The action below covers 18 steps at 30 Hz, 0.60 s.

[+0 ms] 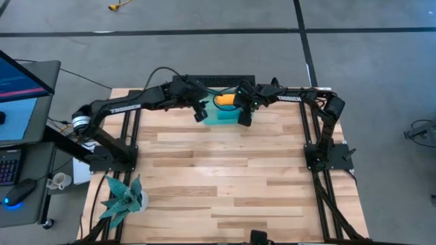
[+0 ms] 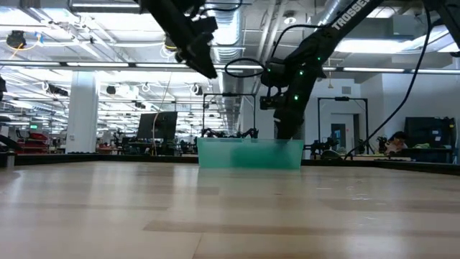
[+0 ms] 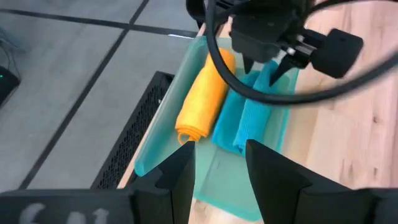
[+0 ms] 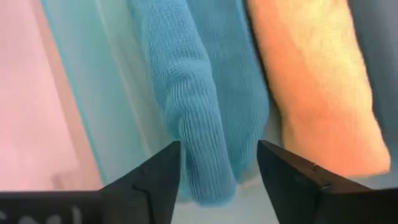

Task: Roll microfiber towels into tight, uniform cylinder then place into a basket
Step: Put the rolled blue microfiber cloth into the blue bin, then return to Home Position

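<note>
The sea-green basket (image 1: 219,114) stands at the table's far edge; it also shows in the low view (image 2: 250,153) and the left wrist view (image 3: 163,130). Three rolled towels lie in it side by side: the orange towel (image 3: 202,99) on the far side and two teal-blue towels (image 3: 249,115) next to it. My right gripper (image 4: 217,177) is open, low over the basket, with its fingers on either side of the nearer teal-blue towel's end (image 4: 202,149). My left gripper (image 3: 217,168) is open and empty, raised above the basket's left end (image 2: 205,61). My right gripper comes at the nearer teal-blue roll's end (image 4: 205,168) from above, pointing down, with its open fingers across the roll. I cannot tell whether the fingers touch the roll. The roll lies on the basket's floor.
A black metal frame (image 3: 127,140) lies just beyond the table's far edge, behind the basket. A spiky teal plant (image 1: 122,197) stands at the near left corner. The two arm bases (image 1: 112,156) (image 1: 327,153) stand at the table's sides. Bare wooden table (image 1: 225,184) lies between them.
</note>
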Motion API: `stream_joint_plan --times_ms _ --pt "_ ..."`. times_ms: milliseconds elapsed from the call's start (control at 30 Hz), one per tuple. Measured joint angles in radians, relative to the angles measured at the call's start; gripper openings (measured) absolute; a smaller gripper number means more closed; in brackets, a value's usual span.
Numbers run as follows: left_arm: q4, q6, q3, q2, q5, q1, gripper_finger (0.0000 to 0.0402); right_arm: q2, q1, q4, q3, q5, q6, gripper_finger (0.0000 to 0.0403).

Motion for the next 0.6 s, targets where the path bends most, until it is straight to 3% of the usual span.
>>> stream_joint_plan --times_ms 200,400,600 --pt "-0.015 -0.022 -0.052 -0.093 -0.002 0.0 0.0135 -0.003 0.004 -0.127 0.054 0.0 0.007 0.0244" --pt "-0.035 -0.03 -0.117 -0.172 -0.011 0.0 0.0135 -0.004 0.013 -0.234 0.114 0.0 0.005 0.0238" --pt "-0.015 -0.073 -0.243 -0.293 -0.011 0.0 0.0135 -0.122 0.03 -0.275 0.119 -0.004 0.002 0.0231"
